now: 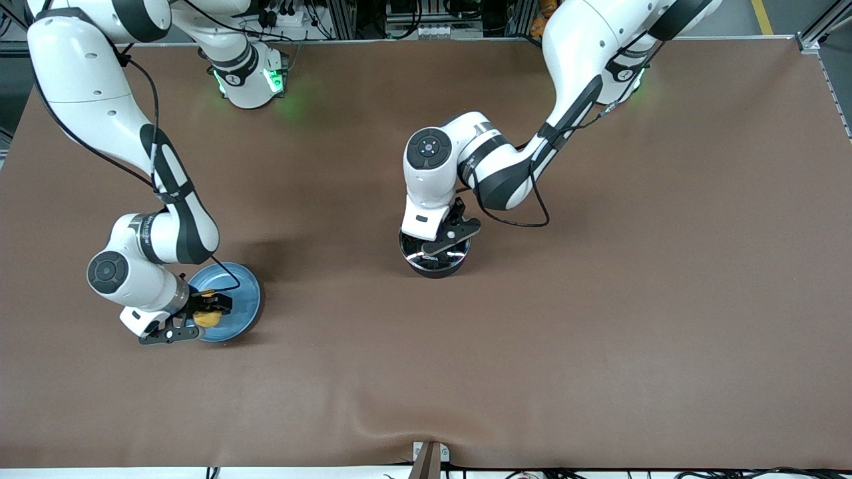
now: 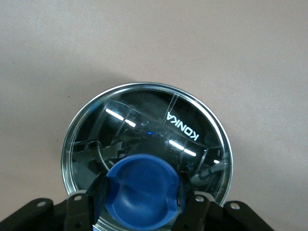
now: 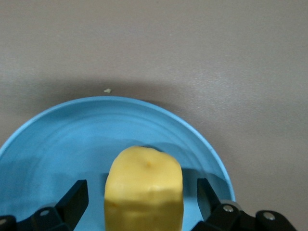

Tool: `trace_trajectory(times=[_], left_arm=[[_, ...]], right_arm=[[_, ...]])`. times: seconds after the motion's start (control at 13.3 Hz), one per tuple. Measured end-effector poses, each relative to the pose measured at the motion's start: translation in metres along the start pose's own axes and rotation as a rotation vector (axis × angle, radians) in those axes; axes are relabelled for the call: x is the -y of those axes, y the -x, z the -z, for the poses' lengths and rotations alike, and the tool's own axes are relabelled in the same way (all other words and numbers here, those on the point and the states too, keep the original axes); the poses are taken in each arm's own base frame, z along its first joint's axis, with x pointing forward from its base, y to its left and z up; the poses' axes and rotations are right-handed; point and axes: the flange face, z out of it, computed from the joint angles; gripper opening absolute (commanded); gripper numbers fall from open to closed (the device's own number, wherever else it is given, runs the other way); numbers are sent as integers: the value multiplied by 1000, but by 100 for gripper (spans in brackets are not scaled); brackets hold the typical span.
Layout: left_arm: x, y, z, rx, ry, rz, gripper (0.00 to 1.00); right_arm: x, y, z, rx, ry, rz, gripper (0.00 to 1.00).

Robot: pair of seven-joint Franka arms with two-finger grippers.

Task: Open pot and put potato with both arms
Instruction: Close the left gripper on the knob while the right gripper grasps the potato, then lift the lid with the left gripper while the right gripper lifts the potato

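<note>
The pot (image 1: pixel 436 256) stands mid-desk, mostly hidden under the left claw (image 2: pixel 139 202); its handle cannot be seen. The glass lid (image 2: pixel 159 130) reads "KONKA". The left claw, reaching straight down, is clamped on the blue knob (image 2: pixel 139 195). The potato (image 3: pixel 143 192) lies on a blue plate (image 3: pixel 62 144) toward the right arm's end. The right claw (image 3: pixel 143 199) straddles the potato, fingers wide and clear of it.
</note>
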Motion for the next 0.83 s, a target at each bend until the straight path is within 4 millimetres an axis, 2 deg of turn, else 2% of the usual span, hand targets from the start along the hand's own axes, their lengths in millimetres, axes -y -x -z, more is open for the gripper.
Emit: trace_trajectory(times=[0.23,0.3,0.53,0.83], left_arm=[[0,0,0,0,0,0,0],[0,0,2,-1,0,0,0],[3,-8,22,-14,-5,8,0],[25,-40,92,-61,-13,-16,0]], right_arm=[[-12,2,-2,1,0,-18,100],[-14,2,-2,1,0,-21,93],[-12,3,-4,4,-2,-20,64],[-10,3,-7,7,-6,-18,13]])
